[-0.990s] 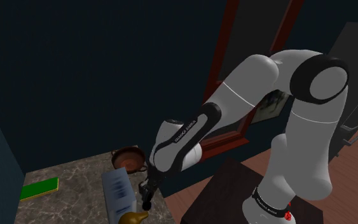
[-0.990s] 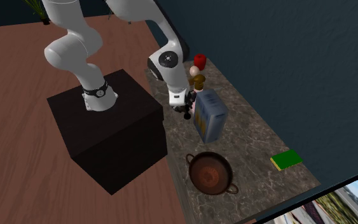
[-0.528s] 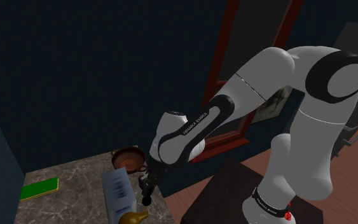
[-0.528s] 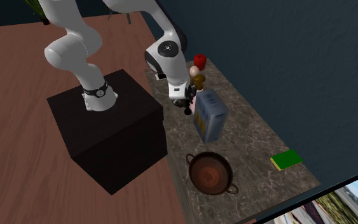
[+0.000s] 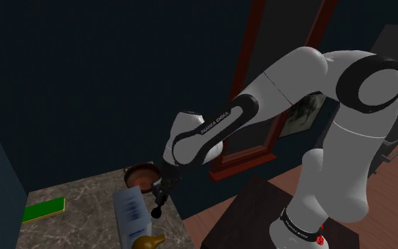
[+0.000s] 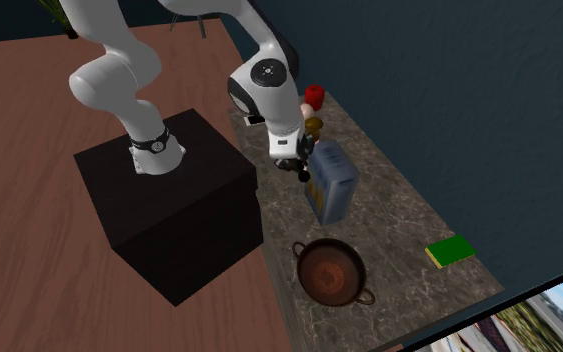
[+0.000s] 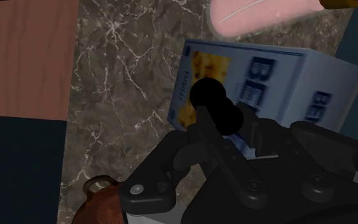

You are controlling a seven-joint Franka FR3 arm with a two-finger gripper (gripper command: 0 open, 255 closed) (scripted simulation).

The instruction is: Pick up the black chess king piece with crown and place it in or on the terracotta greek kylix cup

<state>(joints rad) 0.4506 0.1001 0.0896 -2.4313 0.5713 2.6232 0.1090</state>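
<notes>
Black king (image 7: pixel 210 100) clamped in my claw (image 5: pixel 159 204), hanging above marble desk (image 7: pixel 120 95) beside blue box (image 7: pixel 279 76). Pickup done, I judge. Left: carry to brown cup (image 6: pixel 329 272), lower, release.

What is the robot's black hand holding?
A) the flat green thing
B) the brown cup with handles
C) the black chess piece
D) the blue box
C: the gripper is shut on the black chess piece, which sticks out from between its fingers above the marble counter.
</notes>
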